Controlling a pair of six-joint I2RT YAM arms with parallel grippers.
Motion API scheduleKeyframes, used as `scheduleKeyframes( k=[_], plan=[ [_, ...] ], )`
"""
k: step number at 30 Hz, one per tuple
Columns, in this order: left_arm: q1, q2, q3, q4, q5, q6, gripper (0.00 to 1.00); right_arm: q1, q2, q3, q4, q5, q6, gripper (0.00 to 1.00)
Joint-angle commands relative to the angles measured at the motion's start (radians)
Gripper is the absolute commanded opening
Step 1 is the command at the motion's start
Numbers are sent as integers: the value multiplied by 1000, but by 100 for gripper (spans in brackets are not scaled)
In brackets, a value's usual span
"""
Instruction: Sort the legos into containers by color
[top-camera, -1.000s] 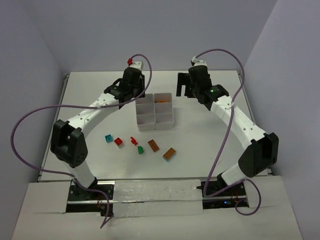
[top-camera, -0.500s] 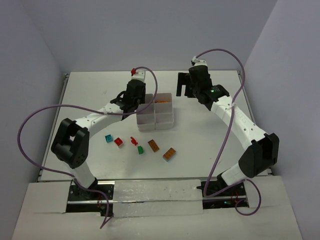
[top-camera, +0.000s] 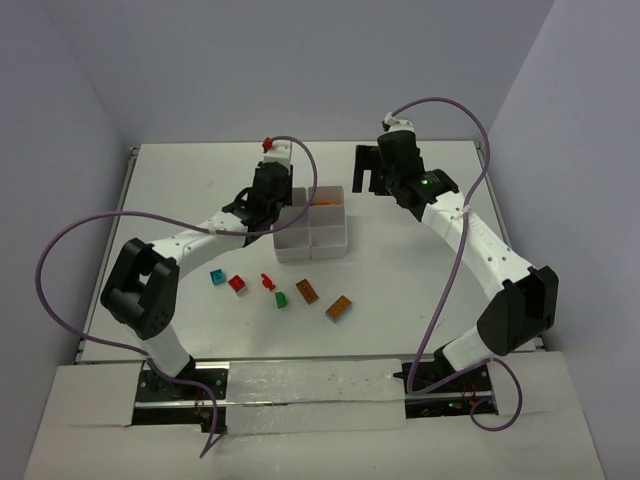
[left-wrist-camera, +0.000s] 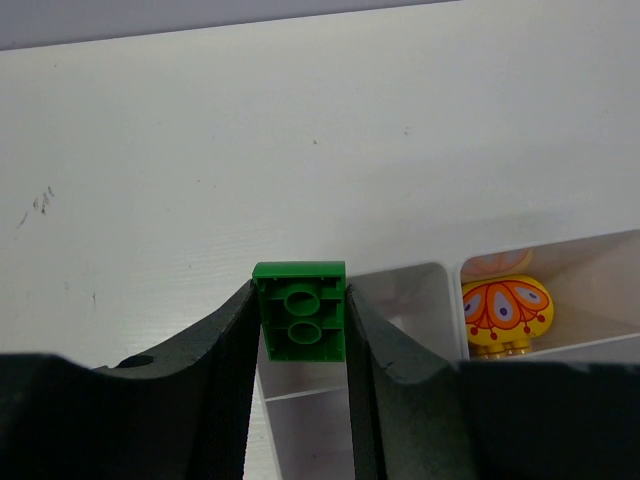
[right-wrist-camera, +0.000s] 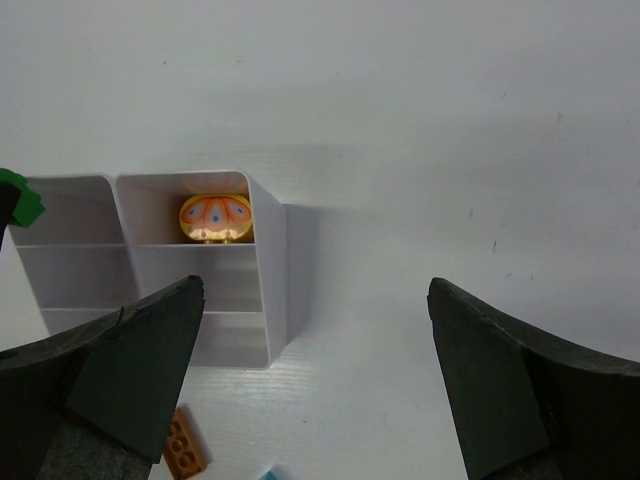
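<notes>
My left gripper is shut on a green lego, held underside up by its two sides above the far-left compartment of the white containers tray. In the top view this gripper sits over the tray's left column. A yellow-orange patterned piece lies in the far-right compartment. On the table in front of the tray lie a teal lego, two red ones, a green one and two orange-brown ones. My right gripper hangs open and empty beyond the tray's right side.
The right wrist view shows the tray wall, the held green lego's corner at the left edge and an orange-brown lego below. Purple cables arc over both arms. Grey walls close in the table on three sides.
The left gripper has moved down a little with the green lego, over the tray's left column. The right arm has not moved.
</notes>
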Motion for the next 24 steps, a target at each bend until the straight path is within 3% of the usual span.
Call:
scheduleKeyframes(
  k=[1, 6, 12, 19, 24],
  plan=[
    [-23, -49, -2, 54, -6, 12, 34, -6, -12, 20, 22, -1, 13, 100],
    [-32, -50, -18, 54, -8, 16, 43, -6, -15, 21, 22, -1, 11, 100],
    [-35, -36, -8, 41, -4, 11, 71, -6, -17, 17, 24, -6, 9, 100],
    [-35, -78, 38, 7, 1, 18, 73, -5, -71, -43, 65, -94, -19, 100],
    [-17, -200, 138, -213, 113, -21, 73, 10, -129, -129, 119, -213, -54, 100]
  ],
)
